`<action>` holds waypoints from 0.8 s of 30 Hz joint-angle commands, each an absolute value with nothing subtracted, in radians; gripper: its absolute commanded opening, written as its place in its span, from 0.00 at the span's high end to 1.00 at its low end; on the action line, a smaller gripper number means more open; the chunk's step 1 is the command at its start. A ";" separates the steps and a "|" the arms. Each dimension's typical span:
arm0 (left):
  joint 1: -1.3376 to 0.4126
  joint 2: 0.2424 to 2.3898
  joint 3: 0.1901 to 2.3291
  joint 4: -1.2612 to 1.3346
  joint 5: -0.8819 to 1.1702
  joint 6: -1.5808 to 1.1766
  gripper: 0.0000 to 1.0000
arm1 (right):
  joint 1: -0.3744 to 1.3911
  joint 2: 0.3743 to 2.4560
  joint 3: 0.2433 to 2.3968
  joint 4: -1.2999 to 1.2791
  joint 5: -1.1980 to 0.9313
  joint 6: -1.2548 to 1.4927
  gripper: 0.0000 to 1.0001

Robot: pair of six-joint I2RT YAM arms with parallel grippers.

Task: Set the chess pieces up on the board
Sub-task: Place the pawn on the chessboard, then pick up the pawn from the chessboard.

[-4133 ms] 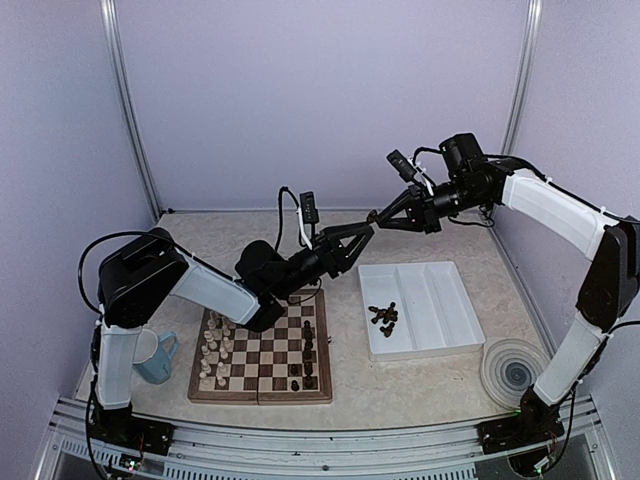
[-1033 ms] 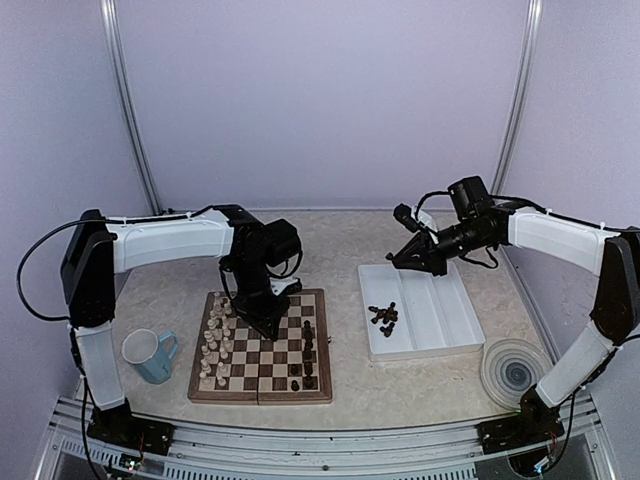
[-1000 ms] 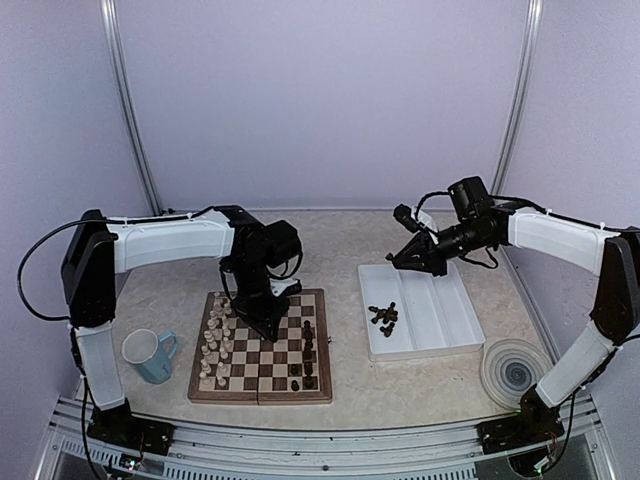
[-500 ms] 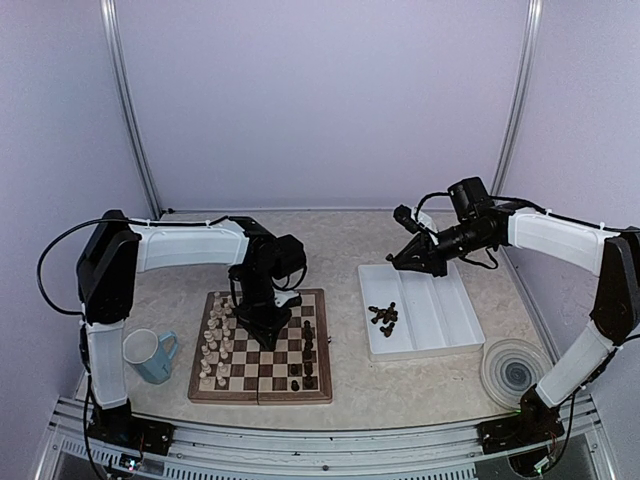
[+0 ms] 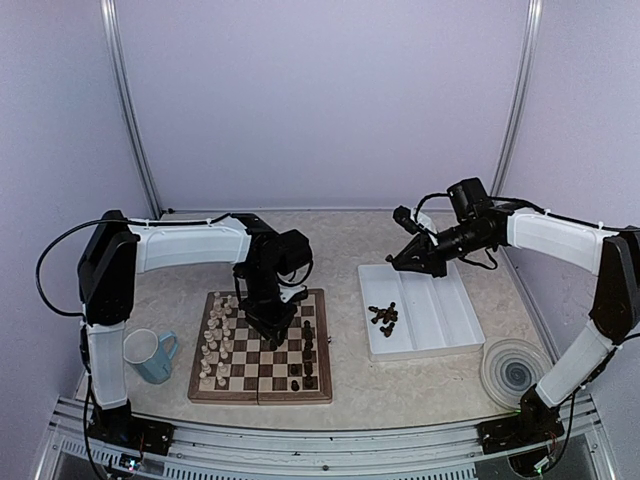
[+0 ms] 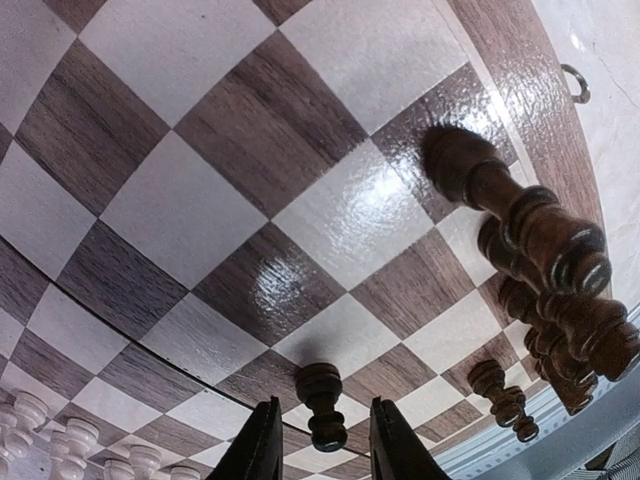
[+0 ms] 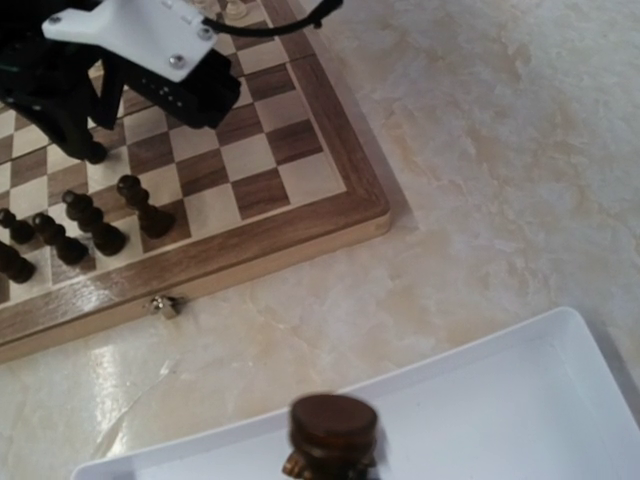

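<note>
The board (image 5: 260,397) lies front left, with cream figures (image 5: 214,343) along its left side and dark chess pieces (image 5: 308,340) along its right side. My left gripper (image 5: 268,326) points down at the board's far middle. In the left wrist view its fingers (image 6: 262,440) stand open on either side of a dark pawn (image 6: 322,392) that stands upright on a square, with a gap on both sides. My right gripper (image 5: 396,263) hovers over the white tray's far left corner, shut on a dark piece (image 7: 333,428); only the piece's round base shows.
The white ridged tray (image 5: 445,300) right of the board holds several loose dark pieces (image 5: 383,317). A pale blue mug (image 5: 150,355) stands left of the board. A round grey disc (image 5: 512,370) lies at front right. A small metal clasp (image 7: 162,305) sticks out of the board's edge.
My left gripper has closed partway and come down around the dark pawn, which stands on the board. The left arm shifted left and down. The right arm has moved down.
</note>
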State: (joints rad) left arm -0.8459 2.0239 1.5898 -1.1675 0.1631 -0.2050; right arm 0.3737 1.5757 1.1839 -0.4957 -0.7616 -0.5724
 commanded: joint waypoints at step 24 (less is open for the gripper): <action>-0.897 1.956 1.568 -1.142 0.134 -0.239 0.89 | 0.365 1.592 1.178 -0.502 -0.778 -0.571 0.92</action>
